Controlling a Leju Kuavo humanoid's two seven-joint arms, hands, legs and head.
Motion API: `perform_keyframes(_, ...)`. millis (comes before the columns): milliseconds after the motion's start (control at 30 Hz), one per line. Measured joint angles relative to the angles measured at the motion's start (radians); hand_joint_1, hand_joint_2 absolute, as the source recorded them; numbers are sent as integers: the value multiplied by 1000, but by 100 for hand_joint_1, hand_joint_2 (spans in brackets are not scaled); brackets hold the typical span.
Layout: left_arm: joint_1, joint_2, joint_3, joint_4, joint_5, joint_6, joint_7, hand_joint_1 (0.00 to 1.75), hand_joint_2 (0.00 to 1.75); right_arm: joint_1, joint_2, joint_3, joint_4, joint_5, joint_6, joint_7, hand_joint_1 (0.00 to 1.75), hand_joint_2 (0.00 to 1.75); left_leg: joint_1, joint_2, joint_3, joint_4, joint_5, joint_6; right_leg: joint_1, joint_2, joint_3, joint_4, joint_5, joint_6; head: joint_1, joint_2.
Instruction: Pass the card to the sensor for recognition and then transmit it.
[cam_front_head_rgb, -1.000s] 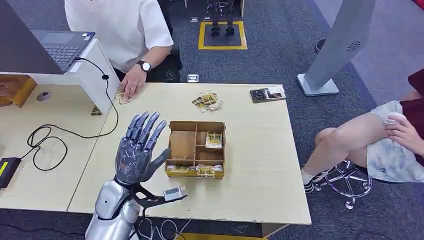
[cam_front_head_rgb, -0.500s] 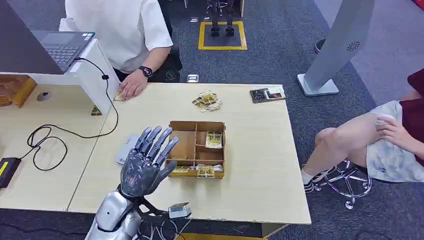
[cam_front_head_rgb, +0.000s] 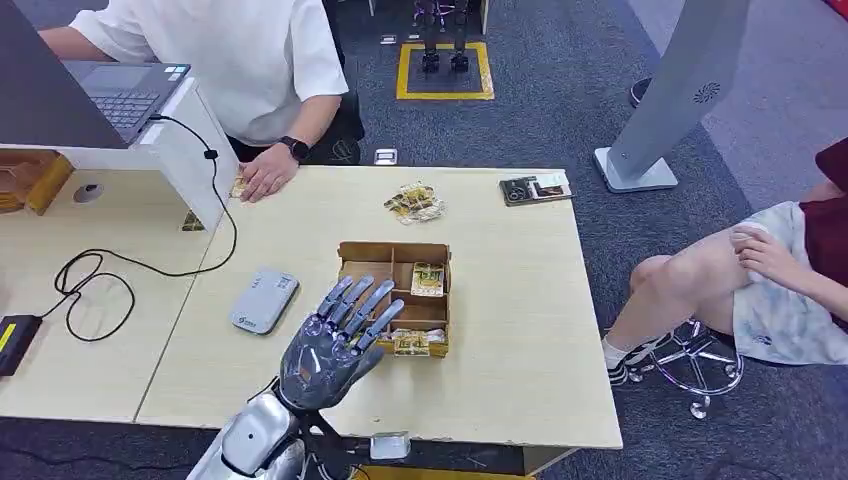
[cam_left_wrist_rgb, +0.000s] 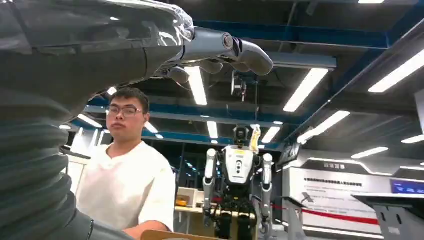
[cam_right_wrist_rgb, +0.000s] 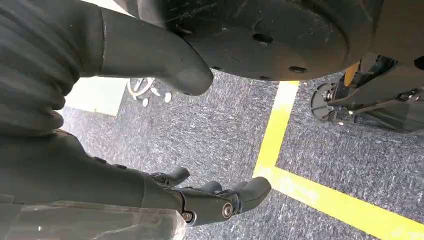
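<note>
Left hand (cam_front_head_rgb: 328, 352) spread, empty, above box (cam_front_head_rgb: 392, 297)

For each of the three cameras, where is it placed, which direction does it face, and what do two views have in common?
Head view: high on the body, facing down at the pale wooden table; the left hand hovers by the brown compartment box.
Left wrist view: behind the left hand, facing up toward ceiling lights.
Right wrist view: behind the right hand, facing the grey carpet.
Shared: the head and left wrist views both show the person in white.
</note>
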Motion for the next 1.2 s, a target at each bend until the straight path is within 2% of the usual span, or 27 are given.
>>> perform_keyframes(267, -38, 14, -86, 71, -6, 0, 66, 0, 175, -1, -1, 0, 0, 10, 2, 2, 0, 175, 0, 0, 0, 0, 0, 0, 0, 0, 0, 0, 0, 0, 0, 0)
perform_keyframes(433, -78, 17, -156, 134, -15, 0, 188, 0, 175, -1, -2, 0, -1, 10, 2, 2, 0, 175, 0, 0, 0, 0, 0, 0, 0, 0, 0, 0, 0, 0, 0, 0)
perform_keyframes(567, -85, 16, -166, 141, 29, 0, 196, 0, 175, -1, -2, 0, -2, 0, 2, 2, 0, 175, 0, 0, 0, 0, 0, 0, 0, 0, 0, 0, 0, 0, 0, 0)
perform_keyframes(1200, -91, 16, -166, 141, 13, 0, 217, 0, 175, -1, -2, 0, -2, -5, 2, 2, 0, 175, 0, 0, 0, 0, 0, 0, 0, 0, 0, 0, 0, 0, 0, 0)
